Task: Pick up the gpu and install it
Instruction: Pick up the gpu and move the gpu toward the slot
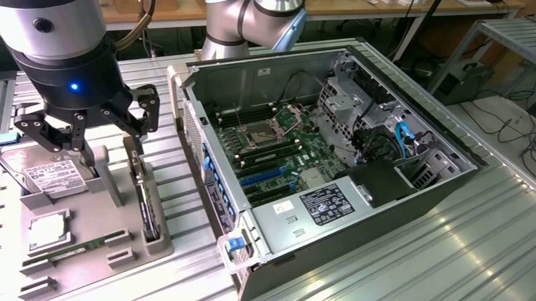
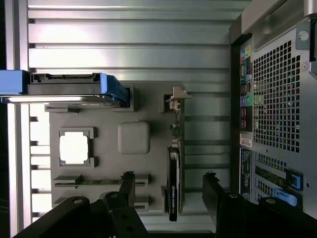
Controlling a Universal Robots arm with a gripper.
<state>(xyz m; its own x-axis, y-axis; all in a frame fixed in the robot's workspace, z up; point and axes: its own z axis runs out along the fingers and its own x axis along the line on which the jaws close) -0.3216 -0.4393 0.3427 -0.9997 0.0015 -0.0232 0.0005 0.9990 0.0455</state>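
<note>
- Grey moulded tray [image 1: 109, 257] lies on the ribbed metal table [image 1: 418, 257], at the exterior view's left of the open computer case [image 1: 277, 81].
- Above the tray hangs the gripper [image 1: 94, 135], jaws spread wide with nothing held. In the wrist view its fingers [image 2: 213, 191] straddle the gpu [image 2: 173, 188] without touching it.
- The gpu stands on its long edge in a slot along the tray's side nearest the case, with its pale bracket [image 2: 176, 99] at the far end.
- The step in hand looks like lining up for the grasp. It goes well if the card sits centred between the fingers, the pads meet its flat faces squarely and clear of the bracket, and the descent is straight.
- The tray also holds a hard drive [image 1: 46, 172] propped at the far end, a processor [image 1: 49, 229] in a square recess, and a green memory stick [image 1: 80, 246] in a near slot.
- Inside the case, the blue expansion slots [image 1: 260, 177] carry no card that I can see.
</note>
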